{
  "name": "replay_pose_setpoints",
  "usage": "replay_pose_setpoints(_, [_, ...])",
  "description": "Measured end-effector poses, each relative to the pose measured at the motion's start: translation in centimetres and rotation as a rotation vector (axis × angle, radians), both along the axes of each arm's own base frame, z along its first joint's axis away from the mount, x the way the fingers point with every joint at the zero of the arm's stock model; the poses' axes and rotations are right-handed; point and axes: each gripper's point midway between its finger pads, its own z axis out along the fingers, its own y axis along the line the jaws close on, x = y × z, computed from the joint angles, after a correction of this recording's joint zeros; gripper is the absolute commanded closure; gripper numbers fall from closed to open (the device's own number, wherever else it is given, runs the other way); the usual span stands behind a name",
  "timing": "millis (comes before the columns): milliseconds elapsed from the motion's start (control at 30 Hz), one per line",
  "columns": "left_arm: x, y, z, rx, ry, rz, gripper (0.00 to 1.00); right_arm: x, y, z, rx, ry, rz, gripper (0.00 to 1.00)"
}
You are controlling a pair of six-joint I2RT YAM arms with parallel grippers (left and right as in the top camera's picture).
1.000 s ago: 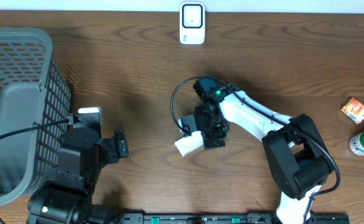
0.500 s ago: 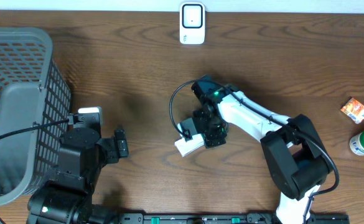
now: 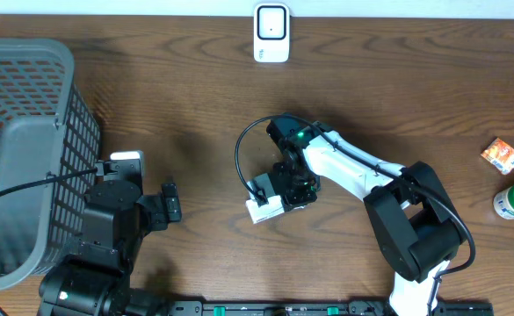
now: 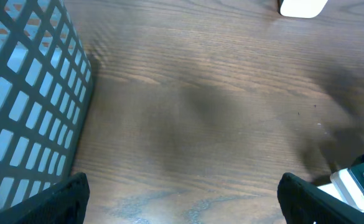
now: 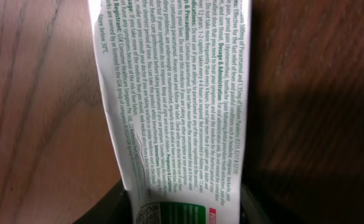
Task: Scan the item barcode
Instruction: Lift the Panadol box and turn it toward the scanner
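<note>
While my left jaws hang released, basket [image 3: 28, 48] to their left, my right jaws clasp the white box [image 5: 175, 93] between them.

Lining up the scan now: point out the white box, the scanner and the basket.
white box [image 3: 264, 211], overhead view, on its exposed white end.
scanner [image 3: 271, 33], overhead view, on the middle of its face.
basket [image 3: 28, 50], overhead view, on its far rim.

Basket [image 3: 79, 123] left, box [image 3: 264, 209] centre, scanner [image 3: 271, 32] behind
</note>
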Motion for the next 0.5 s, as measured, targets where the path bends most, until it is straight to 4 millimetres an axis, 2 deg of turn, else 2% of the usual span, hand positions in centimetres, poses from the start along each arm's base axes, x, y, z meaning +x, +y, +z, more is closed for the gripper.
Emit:
replay_pose_setpoints(100, [0.0,0.0,0.0,0.000,0.000,0.000,0.04,-0.1,0.2,0.0,0.003,0.013,-0.031,0.62])
replay_pose_setpoints(233, [0.0,0.0,0.0,0.000,0.000,0.000,0.04,-0.6,0.7,0.1,0.023,0.053,-0.082,0.67])
replay_pose_setpoints(500, [0.0,0.0,0.0,0.000,0.000,0.000,0.04,-2.1,2.4,0.5,0.080,0.204,-0.236,0.63])
